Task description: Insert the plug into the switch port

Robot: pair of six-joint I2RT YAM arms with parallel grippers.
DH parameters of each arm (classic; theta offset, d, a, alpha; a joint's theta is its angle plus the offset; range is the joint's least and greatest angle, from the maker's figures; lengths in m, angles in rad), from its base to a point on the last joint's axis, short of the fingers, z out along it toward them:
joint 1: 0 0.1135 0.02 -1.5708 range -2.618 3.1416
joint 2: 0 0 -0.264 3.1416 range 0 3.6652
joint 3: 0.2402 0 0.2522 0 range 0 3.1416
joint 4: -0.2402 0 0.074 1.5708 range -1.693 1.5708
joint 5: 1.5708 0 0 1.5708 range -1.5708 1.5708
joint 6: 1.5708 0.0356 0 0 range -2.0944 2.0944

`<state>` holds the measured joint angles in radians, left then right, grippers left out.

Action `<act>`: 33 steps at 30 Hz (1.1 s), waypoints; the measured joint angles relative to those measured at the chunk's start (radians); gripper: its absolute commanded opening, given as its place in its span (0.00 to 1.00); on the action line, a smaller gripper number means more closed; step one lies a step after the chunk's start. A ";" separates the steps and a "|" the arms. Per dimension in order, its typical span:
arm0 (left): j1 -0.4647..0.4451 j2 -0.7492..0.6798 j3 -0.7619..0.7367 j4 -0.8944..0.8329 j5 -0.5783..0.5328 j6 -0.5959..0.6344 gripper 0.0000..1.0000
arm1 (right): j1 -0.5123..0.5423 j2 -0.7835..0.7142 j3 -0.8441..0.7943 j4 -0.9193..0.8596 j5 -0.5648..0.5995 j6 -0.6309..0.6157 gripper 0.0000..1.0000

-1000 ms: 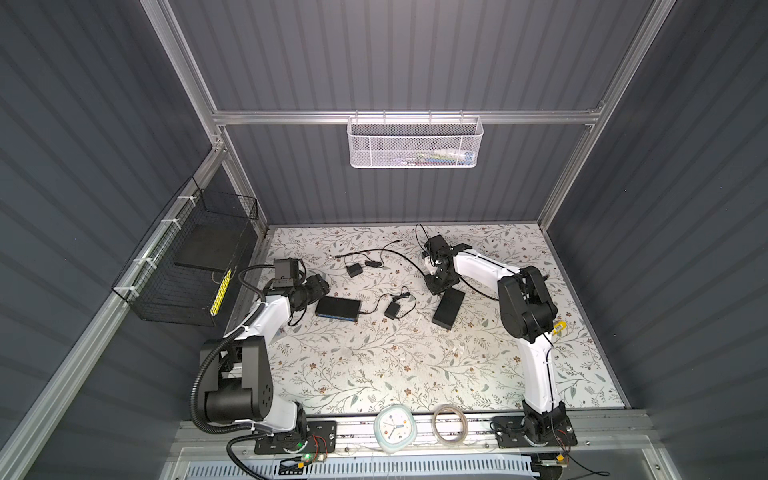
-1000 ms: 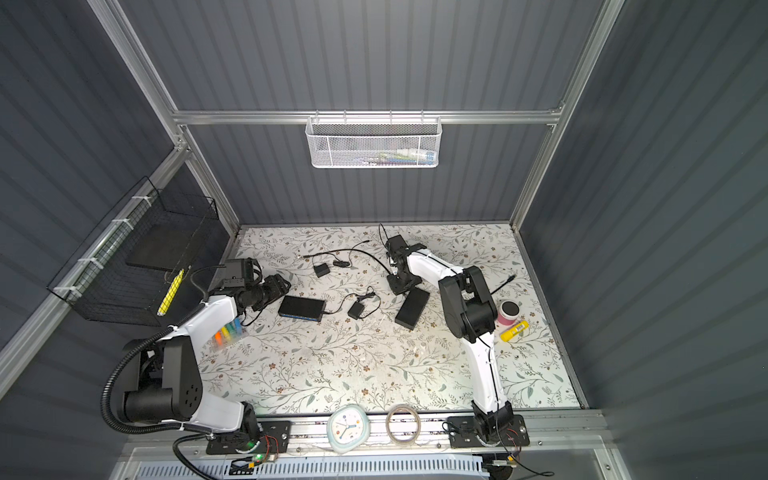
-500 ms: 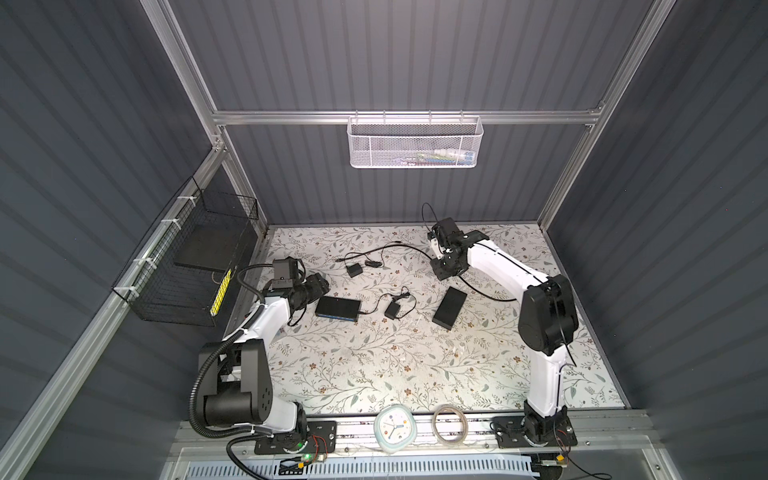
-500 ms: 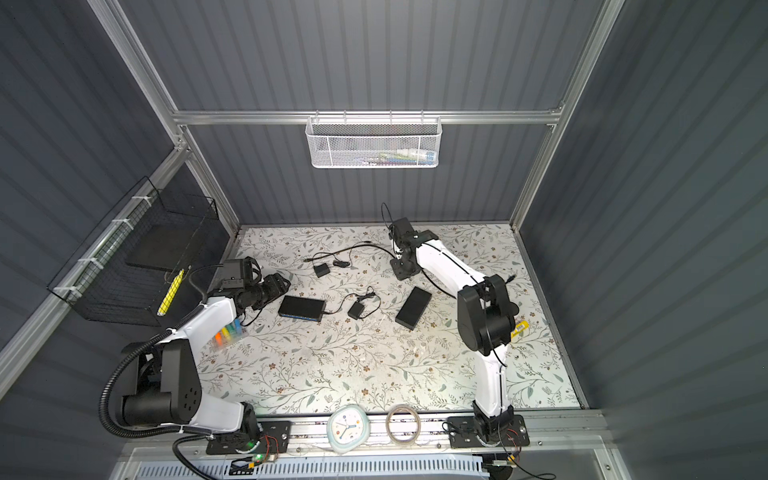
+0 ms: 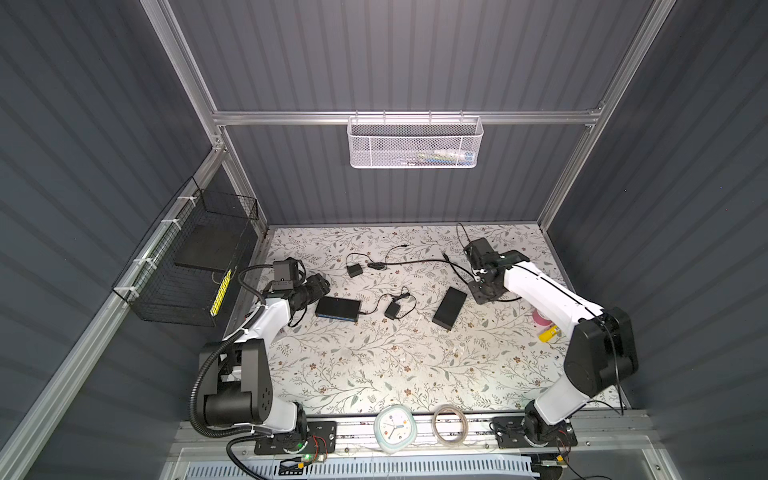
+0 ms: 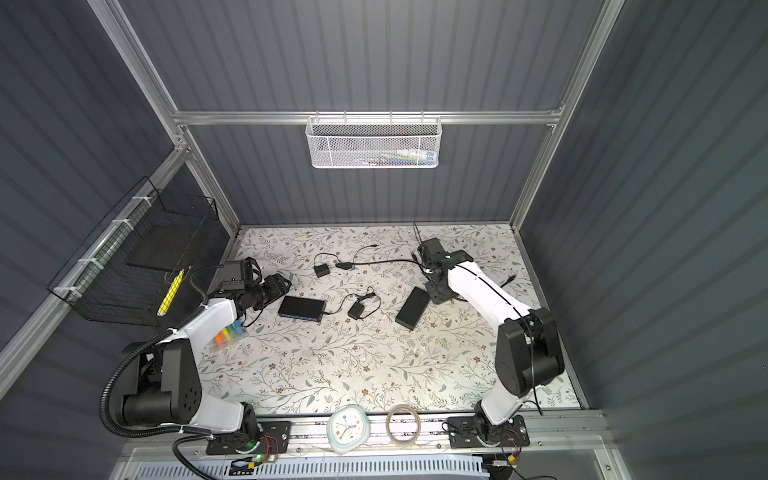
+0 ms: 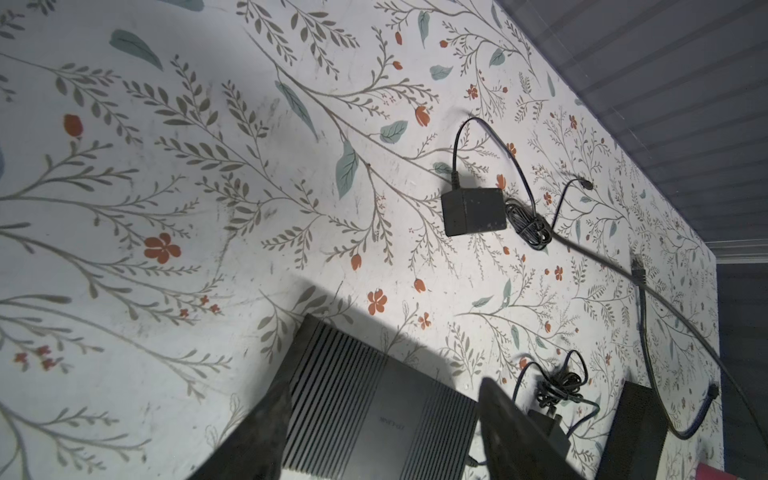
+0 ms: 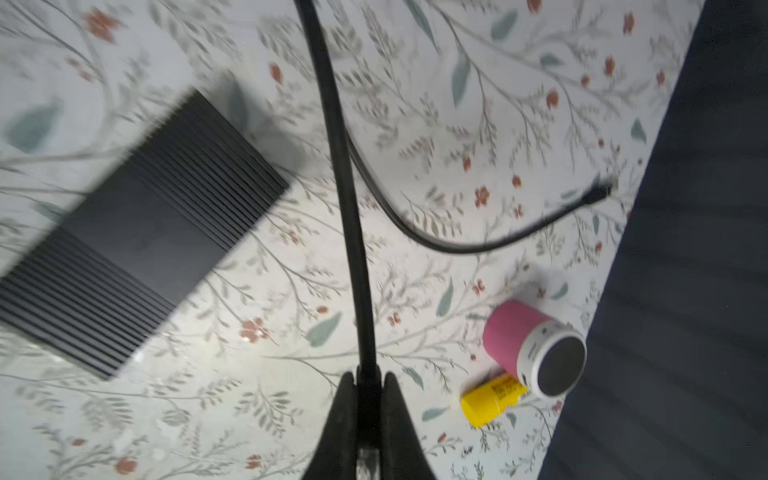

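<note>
The switch (image 5: 337, 308) (image 6: 302, 308) is a flat black box with a blue strip on its near side, and it lies left of centre. Its ports are too small to make out. My left gripper (image 5: 319, 287) (image 7: 388, 432) is open at the box's left end, and the ribbed top (image 7: 374, 415) shows between its fingers. My right gripper (image 5: 482, 292) (image 8: 368, 384) is shut on the end of a black cable (image 8: 347, 187). The clear plug (image 8: 368, 457) sits between its fingers. It hangs at the back right, just past a second black box (image 5: 450, 307).
Two power adapters (image 5: 354, 271) (image 5: 392, 309) with thin leads lie between the boxes. A pink can (image 8: 528, 345) and a yellow tube (image 8: 492, 399) sit by the right wall. A clock (image 5: 395, 428) and a tape ring (image 5: 450, 424) rest on the front rail. A wire basket (image 5: 187, 266) hangs on the left.
My right gripper has swung back and then to the right, carrying the cable end away from the middle. The left arm and the switch have not moved.
</note>
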<state>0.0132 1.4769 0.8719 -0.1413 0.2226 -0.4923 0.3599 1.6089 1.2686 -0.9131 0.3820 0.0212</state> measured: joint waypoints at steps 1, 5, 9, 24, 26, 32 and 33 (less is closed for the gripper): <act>0.000 0.007 0.000 0.009 0.006 -0.001 0.71 | -0.019 -0.022 -0.031 -0.005 0.017 0.008 0.03; 0.000 0.034 0.000 0.023 0.023 -0.008 0.71 | -0.079 -0.059 -0.088 -0.025 0.090 0.035 0.15; 0.000 0.037 0.000 0.024 0.026 -0.008 0.71 | -0.120 -0.033 -0.074 -0.033 0.130 0.053 0.41; 0.000 0.034 0.000 0.019 0.103 0.004 0.71 | 0.048 0.407 0.456 0.072 -0.151 -0.158 0.50; 0.000 0.023 0.000 0.007 0.120 0.013 0.71 | 0.047 0.496 0.523 0.078 -0.179 -0.192 0.49; 0.000 -0.032 0.000 -0.009 0.152 0.035 0.71 | 0.018 0.676 0.655 0.072 -0.181 -0.273 0.49; 0.000 -0.036 0.000 -0.009 0.155 0.038 0.71 | 0.010 0.683 0.657 0.071 -0.180 -0.280 0.49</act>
<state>0.0132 1.4406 0.8722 -0.1505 0.3775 -0.4545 0.3702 2.2921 1.9255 -0.8421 0.2020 -0.2592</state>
